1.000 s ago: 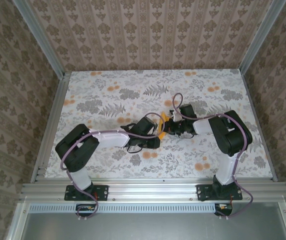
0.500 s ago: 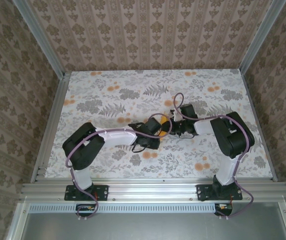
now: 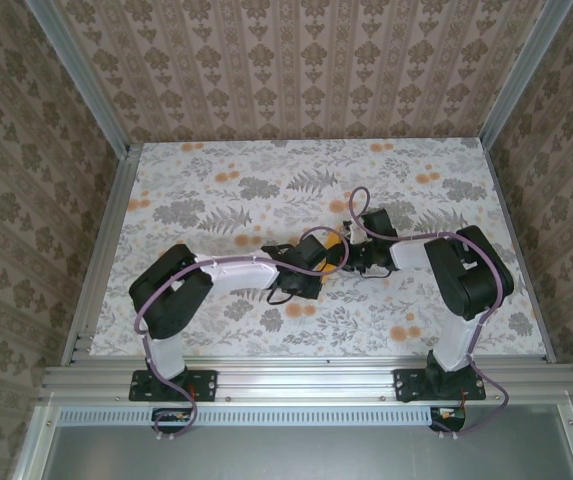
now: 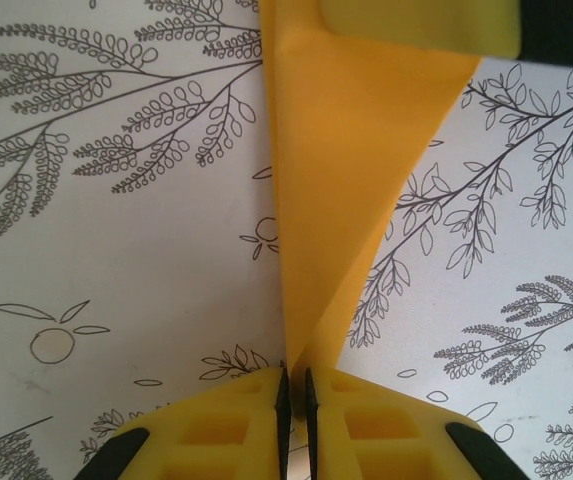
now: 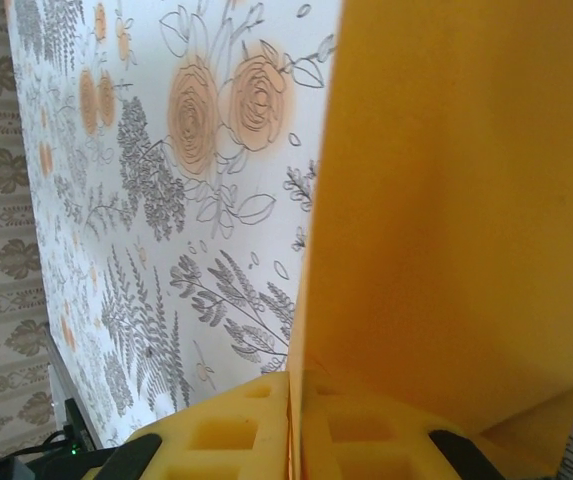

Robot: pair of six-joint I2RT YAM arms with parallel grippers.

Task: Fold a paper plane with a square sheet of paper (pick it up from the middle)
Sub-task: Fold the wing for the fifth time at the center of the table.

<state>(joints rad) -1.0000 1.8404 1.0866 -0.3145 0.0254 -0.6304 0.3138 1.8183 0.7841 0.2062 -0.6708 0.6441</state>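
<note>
My left gripper has its two pads pressed almost together on the narrow lower end of the square sheet of paper, which rises from them as a creased orange strip that widens toward the top. My right gripper is closed in the same way on another edge, and there the paper stands up like a wall from the slit between the pads. So the sheet hangs in the air between both grippers, above the middle of the table, a little nearer to the right edge than to the left one. I judge it very light and thin, soft enough to bend by itself, and easy to tear or wrinkle if my two grippers pull apart or twist against each other. Such smooth paper may also slide out of a weak pinch. The good place to hold is on the crease or close to it, where the layers are doubled and stiffer, not on a free corner. Under it lies the flowered table cover, and its orange printed flowers must not be confused with the paper. What stands in the way is mostly myself: the two grippers are very near each other, and a purple cable loops just beside them.
</note>
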